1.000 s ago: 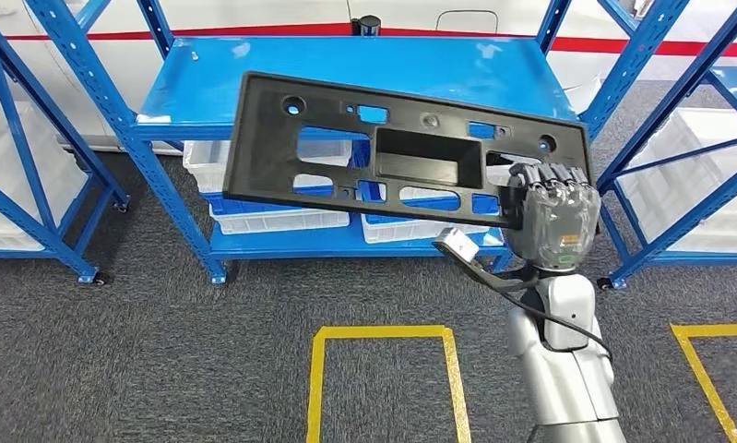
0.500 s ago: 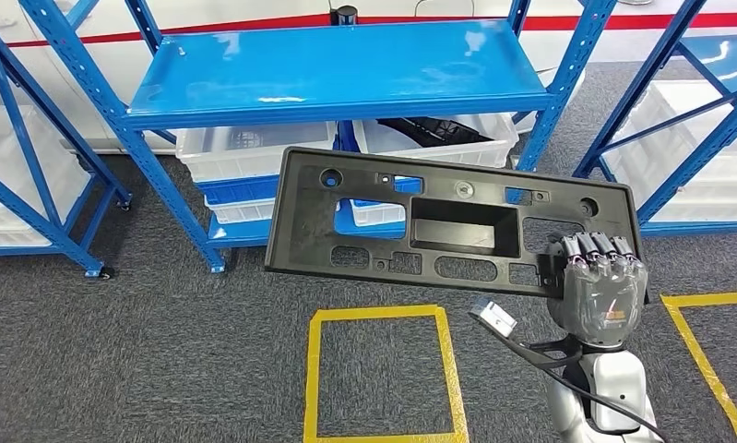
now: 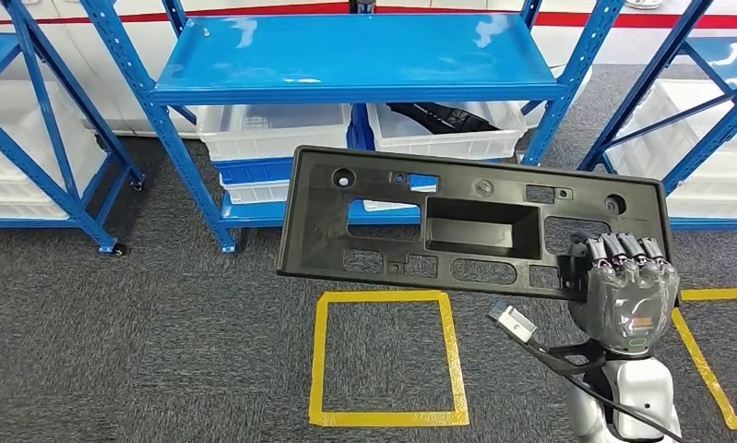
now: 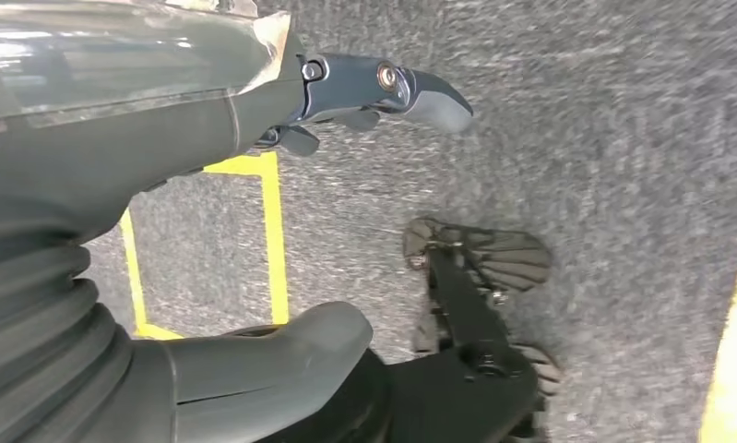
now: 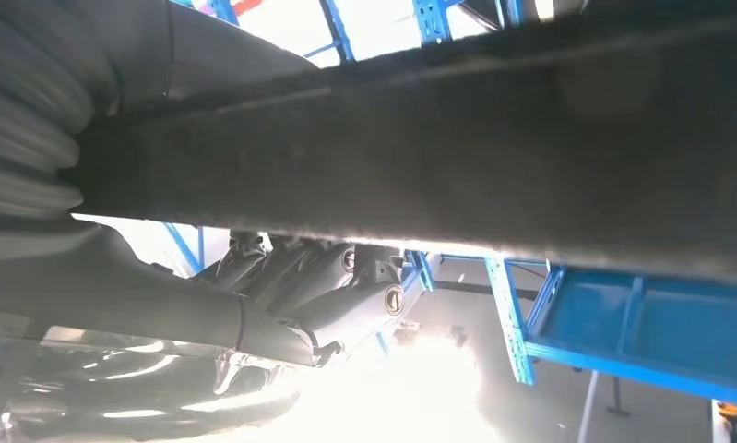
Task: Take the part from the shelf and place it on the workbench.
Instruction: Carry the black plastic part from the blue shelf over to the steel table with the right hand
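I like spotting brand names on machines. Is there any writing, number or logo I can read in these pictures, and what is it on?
None can be read.
Right robot hand: a small red mark and a green one on its back, too small to read.
Black part: only holes and cutouts, no lettering.
Blue shelf: no label visible.

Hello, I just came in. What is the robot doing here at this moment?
The robot's right hand holds a large black plastic panel by its right lower corner, up in the air in front of the blue shelf. The panel hangs above the grey carpet and a yellow taped square. The left hand hangs low over the floor and holds nothing. White bins sit under the shelf's top board. No workbench is visible here.
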